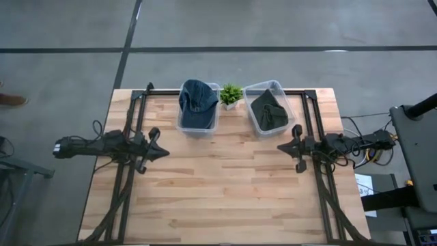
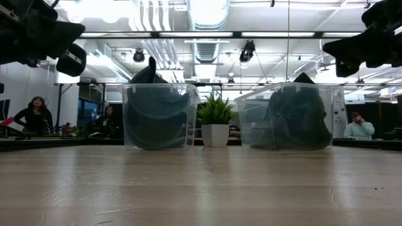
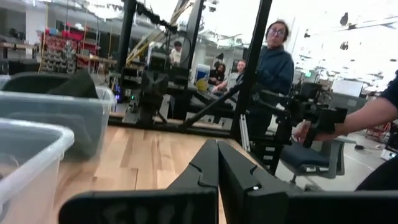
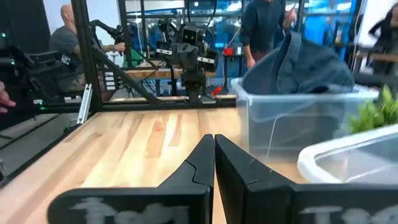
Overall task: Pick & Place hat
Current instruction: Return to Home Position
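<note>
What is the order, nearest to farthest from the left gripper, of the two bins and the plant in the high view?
From the left gripper:
1. Left bin, holding the blue cap.
2. Plant, between the bins.
3. Right bin, farthest right.

Both closed: left pincer [image 1: 164, 152], right pincer [image 1: 279, 146]

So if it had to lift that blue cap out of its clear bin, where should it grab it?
Probably the bunched crown of the blue cap, where it heaps above the rim of the clear bin. Come straight down from above: the walls close off every side, and the raised fold gives something to pinch. The left hand is nearer.
</note>
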Tool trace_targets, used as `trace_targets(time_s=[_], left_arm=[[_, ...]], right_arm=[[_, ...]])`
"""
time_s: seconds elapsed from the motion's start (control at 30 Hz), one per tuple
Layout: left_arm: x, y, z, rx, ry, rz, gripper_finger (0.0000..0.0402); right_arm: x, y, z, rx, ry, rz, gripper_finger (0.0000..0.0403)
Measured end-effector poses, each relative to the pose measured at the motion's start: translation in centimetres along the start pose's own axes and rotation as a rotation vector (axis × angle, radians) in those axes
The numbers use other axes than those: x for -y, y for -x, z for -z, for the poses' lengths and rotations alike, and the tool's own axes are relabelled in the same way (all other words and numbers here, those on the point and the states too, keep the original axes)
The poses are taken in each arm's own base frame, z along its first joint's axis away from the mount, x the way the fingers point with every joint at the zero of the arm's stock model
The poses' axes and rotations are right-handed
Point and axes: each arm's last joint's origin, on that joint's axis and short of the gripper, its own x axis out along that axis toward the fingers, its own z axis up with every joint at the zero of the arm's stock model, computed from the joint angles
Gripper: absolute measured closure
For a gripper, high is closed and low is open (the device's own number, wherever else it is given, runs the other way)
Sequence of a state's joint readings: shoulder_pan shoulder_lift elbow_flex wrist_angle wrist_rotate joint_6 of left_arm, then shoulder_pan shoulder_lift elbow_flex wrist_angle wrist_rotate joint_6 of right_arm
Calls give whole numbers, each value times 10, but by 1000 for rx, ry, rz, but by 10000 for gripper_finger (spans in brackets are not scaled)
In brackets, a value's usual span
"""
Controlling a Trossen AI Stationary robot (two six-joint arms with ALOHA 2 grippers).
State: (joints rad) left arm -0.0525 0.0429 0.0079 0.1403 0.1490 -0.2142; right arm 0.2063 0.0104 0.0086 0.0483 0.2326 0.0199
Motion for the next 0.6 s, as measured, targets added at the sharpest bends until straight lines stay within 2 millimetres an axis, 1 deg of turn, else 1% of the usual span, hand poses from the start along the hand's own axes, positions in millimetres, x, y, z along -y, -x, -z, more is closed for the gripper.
trace_targets(time_s=[0.23, 0.6], left_arm=[[-1, 0, 3, -31, 9, -7, 401], [-1, 0, 3, -30, 10, -7, 401]], right_arm=[[-1, -2, 3, -35, -135, -2, 394], [-1, -3, 4, -44, -143, -2, 394]])
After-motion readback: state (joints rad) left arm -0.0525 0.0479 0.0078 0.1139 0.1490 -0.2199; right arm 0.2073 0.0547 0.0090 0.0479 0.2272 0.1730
